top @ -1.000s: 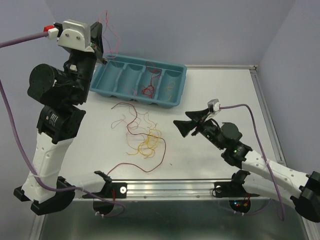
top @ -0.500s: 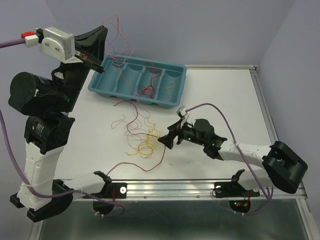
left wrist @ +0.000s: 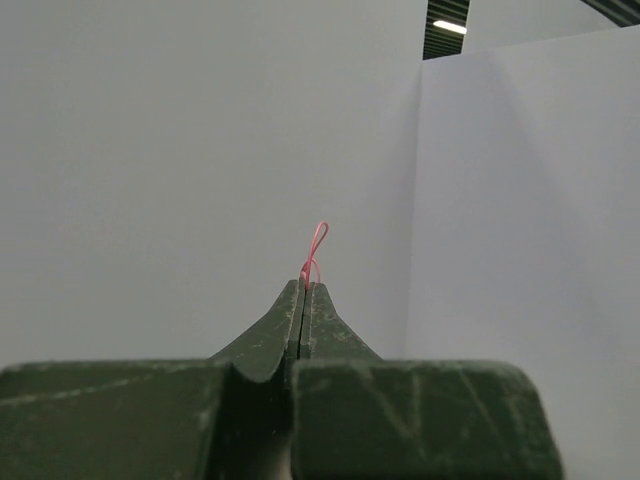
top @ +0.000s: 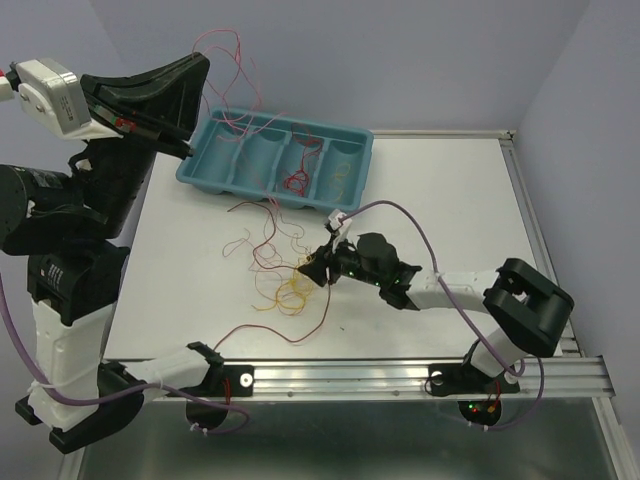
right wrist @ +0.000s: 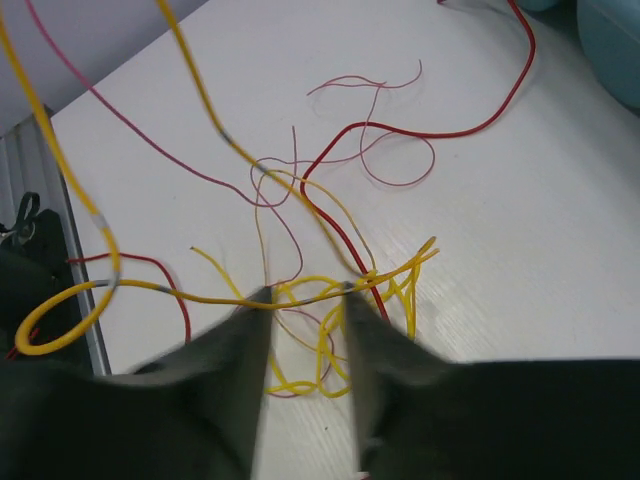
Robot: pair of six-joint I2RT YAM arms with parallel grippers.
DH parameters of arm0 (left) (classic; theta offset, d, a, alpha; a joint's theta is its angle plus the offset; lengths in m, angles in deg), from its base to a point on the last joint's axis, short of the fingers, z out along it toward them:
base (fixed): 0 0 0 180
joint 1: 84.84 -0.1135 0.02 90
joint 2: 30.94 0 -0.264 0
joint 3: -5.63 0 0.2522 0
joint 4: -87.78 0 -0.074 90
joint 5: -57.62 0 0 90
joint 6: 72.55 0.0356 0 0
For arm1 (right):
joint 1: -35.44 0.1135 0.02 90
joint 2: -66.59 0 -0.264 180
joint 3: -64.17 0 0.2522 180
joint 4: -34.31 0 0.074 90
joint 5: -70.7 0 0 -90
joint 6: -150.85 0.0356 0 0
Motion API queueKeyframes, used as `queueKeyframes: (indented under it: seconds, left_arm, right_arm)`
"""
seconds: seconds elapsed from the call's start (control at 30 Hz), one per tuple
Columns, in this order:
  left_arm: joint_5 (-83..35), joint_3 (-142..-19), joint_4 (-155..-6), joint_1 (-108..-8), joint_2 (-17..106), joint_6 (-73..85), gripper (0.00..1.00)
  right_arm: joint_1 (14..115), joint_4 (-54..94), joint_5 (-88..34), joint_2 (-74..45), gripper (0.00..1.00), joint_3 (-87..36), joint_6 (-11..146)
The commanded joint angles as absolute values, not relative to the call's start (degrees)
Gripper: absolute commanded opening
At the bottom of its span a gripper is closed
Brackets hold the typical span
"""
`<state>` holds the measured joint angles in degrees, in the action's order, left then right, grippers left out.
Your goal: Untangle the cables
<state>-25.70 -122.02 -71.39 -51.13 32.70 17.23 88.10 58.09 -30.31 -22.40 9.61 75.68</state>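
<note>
My left gripper (top: pixel 198 70) is raised high at the back left and is shut on a thin pink cable (left wrist: pixel 316 243), whose small loop sticks out past the tips (left wrist: pixel 303 290). That pink cable (top: pixel 228 62) loops in the air and trails down towards the blue tray (top: pixel 200 165). The tangle of yellow cables (top: pixel 292 292) lies mid-table, mixed with dark red strands (top: pixel 262 250). My right gripper (top: pixel 312 270) is low over it. Its jaws (right wrist: pixel 305 295) stand apart and blurred. A yellow cable (right wrist: pixel 170 290) runs across both tips, with yellow loops (right wrist: pixel 330 350) and a red cable (right wrist: pixel 420 132) beyond.
The blue tray has several compartments; red wire (top: pixel 296 181) and yellow wire (top: pixel 340 180) lie in two of them. A red wire (top: pixel 272 336) curves near the front rail (top: pixel 350 378). Purple arm cables (top: pixel 400 212) arc over the right arm.
My right arm has reached left onto the yellow tangle and its jaws have narrowed from wide open. My left arm has swung up and left, pulling the pink cable with it.
</note>
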Motion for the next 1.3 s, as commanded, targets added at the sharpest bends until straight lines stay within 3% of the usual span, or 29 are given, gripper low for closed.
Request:
queueKeyframes:
  seconds: [0.0, 0.07, 0.27, 0.37, 0.4, 0.43, 0.47, 0.5, 0.53, 0.57, 0.6, 1.03, 1.27]
  left_arm:
    - [-26.1, -122.4, -76.9, -50.9, 32.2, 13.0, 0.00]
    - [-31.8, -121.6, -78.9, -50.9, 31.5, 14.0, 0.00]
    - [-59.3, -118.0, -88.9, -50.9, 28.7, 27.1, 0.00]
    - [-62.8, -113.4, -93.6, -50.8, 26.8, 30.7, 0.00]
    - [-62.2, -112.3, -93.9, -50.9, 26.2, 31.1, 0.00]
    - [-61.1, -111.1, -93.8, -50.9, 25.1, 30.8, 0.00]
    - [-59.5, -110.8, -92.3, -50.9, 24.6, 30.0, 0.00]
    - [-56.2, -110.7, -91.4, -50.8, 23.8, 29.2, 0.00]
    - [-54.9, -110.7, -90.5, -50.9, 23.6, 28.3, 0.00]
    - [-53.7, -110.7, -89.0, -50.9, 23.5, 26.9, 0.00]
    - [-51.6, -110.8, -88.4, -50.8, 23.5, 26.5, 0.00]
    - [-50.8, -109.3, -86.2, -50.9, 24.3, 26.4, 0.00]
    - [-50.0, -111.3, -83.9, -50.9, 25.1, 25.0, 0.00]
  right_arm:
    - [88.9, 62.1, -23.1, -21.5, 0.22, 7.0, 76.5]
    - [88.8, 62.0, -17.5, -19.9, 0.02, 8.7, 77.5]
    - [88.8, 61.9, 7.9, -10.9, 0.01, 16.5, 84.9]
    - [88.7, 61.1, 15.2, -8.1, 0.00, 18.5, 86.9]
    - [88.6, 61.2, 12.7, -7.5, 0.01, 19.0, 86.7]
    - [88.5, 61.9, 8.2, -7.4, 0.03, 19.1, 83.2]
    - [88.5, 63.9, 2.6, -7.8, 0.13, 18.9, 81.1]
    - [88.5, 65.1, -10.6, -8.5, 0.51, 18.1, 77.0]
    - [88.6, 66.3, -15.9, -9.2, 0.75, 17.6, 75.8]
    - [88.7, 67.1, -19.7, -10.0, 0.90, 16.9, 75.3]
    - [88.7, 67.0, -25.8, -11.4, 0.99, 16.2, 74.1]
    - [96.2, 51.5, -28.9, -18.0, 1.00, 0.2, 61.7]
    - [98.2, 50.1, -17.8, -27.0, 1.00, -9.7, 56.9]
